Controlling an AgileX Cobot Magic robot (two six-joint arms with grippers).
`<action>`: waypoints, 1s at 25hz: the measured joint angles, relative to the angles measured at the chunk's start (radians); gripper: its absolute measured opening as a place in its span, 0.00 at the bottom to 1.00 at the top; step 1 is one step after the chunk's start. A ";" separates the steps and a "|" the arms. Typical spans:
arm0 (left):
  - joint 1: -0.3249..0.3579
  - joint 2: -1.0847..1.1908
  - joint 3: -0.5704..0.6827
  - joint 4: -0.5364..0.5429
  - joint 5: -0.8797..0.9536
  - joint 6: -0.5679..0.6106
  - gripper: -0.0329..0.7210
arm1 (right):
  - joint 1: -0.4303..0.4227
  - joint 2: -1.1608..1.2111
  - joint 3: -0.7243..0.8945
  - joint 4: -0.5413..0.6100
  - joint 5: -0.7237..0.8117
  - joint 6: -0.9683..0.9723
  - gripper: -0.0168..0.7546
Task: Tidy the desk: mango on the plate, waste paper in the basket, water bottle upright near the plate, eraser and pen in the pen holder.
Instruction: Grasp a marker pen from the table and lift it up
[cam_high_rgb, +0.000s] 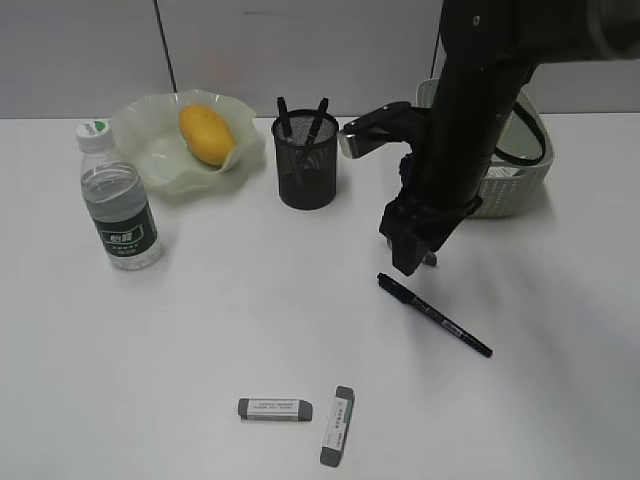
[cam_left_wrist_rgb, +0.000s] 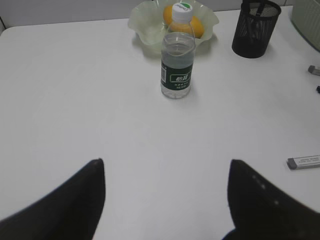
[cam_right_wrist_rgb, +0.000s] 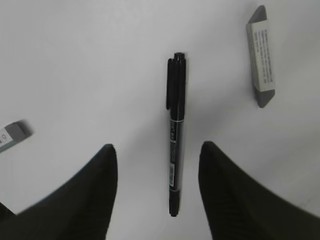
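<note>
The yellow mango lies in the wavy green plate at the back left. Just in front of it the water bottle stands upright. A black pen lies on the white desk. My right gripper hangs open over it. In the right wrist view the pen lies between the open fingers of that gripper, untouched. Two erasers lie near the front edge. The pen holder holds two pens. My left gripper is open and empty. The waste paper is in the basket.
The green basket stands at the back right, half hidden behind my right arm. In the left wrist view the bottle stands ahead, with the plate behind it and one eraser at the right.
</note>
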 joint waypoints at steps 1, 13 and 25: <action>0.000 0.000 0.000 -0.001 0.000 0.000 0.81 | 0.000 0.015 0.000 0.000 -0.008 -0.005 0.56; 0.000 -0.001 0.000 -0.001 -0.002 0.000 0.81 | 0.023 0.130 -0.001 -0.043 -0.096 -0.003 0.49; 0.000 -0.001 0.000 -0.001 -0.003 0.000 0.81 | 0.026 0.184 -0.005 -0.078 -0.139 0.032 0.45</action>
